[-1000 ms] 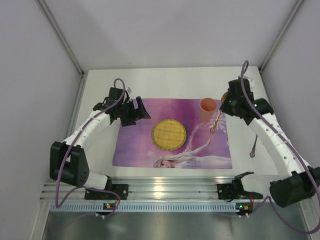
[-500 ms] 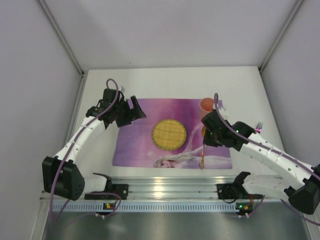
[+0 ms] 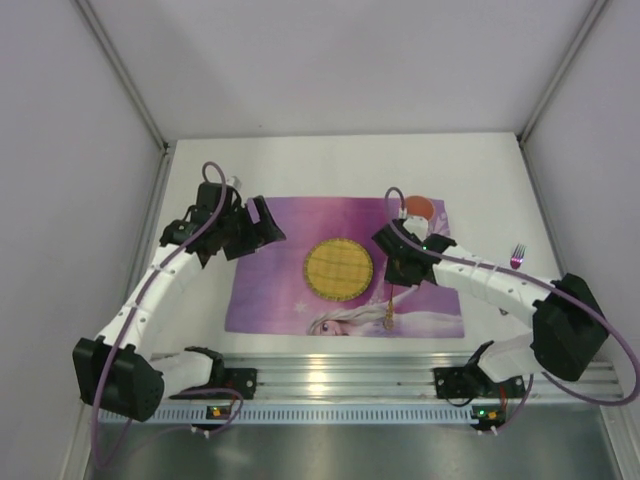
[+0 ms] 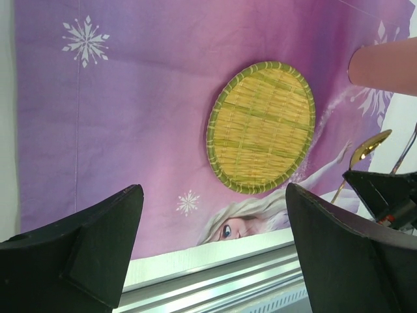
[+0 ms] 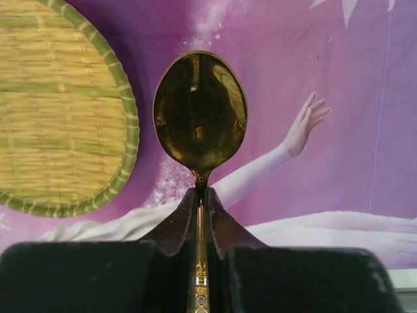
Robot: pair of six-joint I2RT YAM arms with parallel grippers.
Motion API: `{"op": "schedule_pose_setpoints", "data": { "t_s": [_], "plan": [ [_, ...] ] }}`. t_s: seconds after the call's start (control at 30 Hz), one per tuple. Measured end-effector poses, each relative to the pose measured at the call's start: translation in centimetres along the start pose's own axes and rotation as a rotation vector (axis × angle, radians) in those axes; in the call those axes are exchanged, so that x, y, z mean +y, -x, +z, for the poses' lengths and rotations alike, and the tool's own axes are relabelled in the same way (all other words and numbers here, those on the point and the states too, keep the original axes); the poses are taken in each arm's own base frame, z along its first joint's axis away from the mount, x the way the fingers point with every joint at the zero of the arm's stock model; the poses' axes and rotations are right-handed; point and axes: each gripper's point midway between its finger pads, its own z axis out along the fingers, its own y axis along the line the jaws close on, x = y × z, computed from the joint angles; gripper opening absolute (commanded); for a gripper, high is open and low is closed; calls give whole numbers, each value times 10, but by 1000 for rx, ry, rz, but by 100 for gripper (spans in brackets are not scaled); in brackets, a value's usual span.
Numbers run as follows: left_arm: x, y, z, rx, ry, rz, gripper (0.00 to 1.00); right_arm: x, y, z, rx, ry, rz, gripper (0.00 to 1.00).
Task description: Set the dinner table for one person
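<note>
Your right fingers (image 5: 210,225) are pinched tight on the neck of the gold spoon (image 5: 200,114). The spoon's long axis runs far to near, with the bowl pointing toward the far edge. It hangs over the purple mat (image 3: 290,300), just right of the woven plate (image 3: 338,268) and near of the cup (image 3: 418,207). I can't tell from these views whether the bowl has touched the cloth. The slot you want looks to lie directly beneath the spoon, so keep that axis parallel to the plate's right side and lower it straight; drift left and the bowl would land on the rim. Your left fingers (image 3: 262,224) are spread wide and hold nothing, hovering over the mat's far left corner. The mat sits at the middle of the white desk (image 3: 330,165), toward its near edge. The fork (image 3: 517,255) lies on bare desk well to the right, and the right arm is nearer to it.
</note>
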Motion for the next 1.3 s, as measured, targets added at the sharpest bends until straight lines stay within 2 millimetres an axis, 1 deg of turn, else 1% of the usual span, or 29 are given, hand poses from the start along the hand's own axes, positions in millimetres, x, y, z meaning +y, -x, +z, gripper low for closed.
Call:
{"op": "schedule_pose_setpoints", "data": {
  "t_s": [0.13,0.17,0.27,0.4,0.47,0.53,0.6,0.63,0.67,0.73,0.77,0.83,0.87,0.9,0.93,0.97,1.0,1.03,1.07,1.1,1.13,1.23,1.3],
  "plan": [
    [3,-4,-3,8,13,4,95,-2,-5,18,23,-45,-34,1],
    [4,-4,-4,11,14,6,95,-1,-5,21,25,-51,-38,9],
    [4,-5,-4,13,17,9,95,1,-2,25,16,-59,-48,13],
    [5,-5,-4,15,17,9,95,2,8,24,-21,-64,-58,12],
    [5,-6,-4,15,17,10,94,4,15,23,-42,-63,-67,15],
    [5,-6,-4,17,18,13,94,7,22,21,-60,-62,-78,15],
    [5,-6,-4,18,19,15,94,12,30,18,-79,-54,-82,18],
    [5,-6,-4,19,19,16,95,14,34,14,-87,-53,-84,22],
    [6,-6,-4,19,20,17,95,15,40,10,-101,-49,-79,32],
    [6,-6,-4,19,21,18,95,11,47,-4,-129,-41,-63,45],
    [6,-6,-4,19,21,18,95,5,52,-15,-146,-35,-50,57],
    [6,-6,-4,18,19,17,95,-13,71,-39,-187,1,16,65],
    [6,-6,-4,15,17,17,95,-31,88,-51,-229,2,81,72],
    [6,-7,-2,14,15,17,95,-57,107,-61,-274,-16,164,76],
    [7,-10,-1,16,13,13,95,-81,122,-73,-321,-28,227,86],
    [9,-12,0,21,13,11,95,-124,138,-76,-357,-115,337,97],
    [11,-16,2,30,13,7,95,-153,143,-78,-370,-173,398,100],
    [12,-18,3,37,11,6,95,-183,145,-79,-369,-239,458,100],
    [12,-21,5,44,8,4,95,-205,141,-74,-347,-290,502,100],
    [12,-22,6,49,5,4,95,-223,135,-68,-315,-327,539,100],
    [12,-22,7,51,1,5,95,-239,126,-57,-265,-349,581,100],
    [9,-20,10,49,-13,13,95,-275,91,-29,-108,-419,685,100],
    [8,-19,12,47,-24,19,95,-291,70,-14,-19,-456,732,99]
  ]
}}
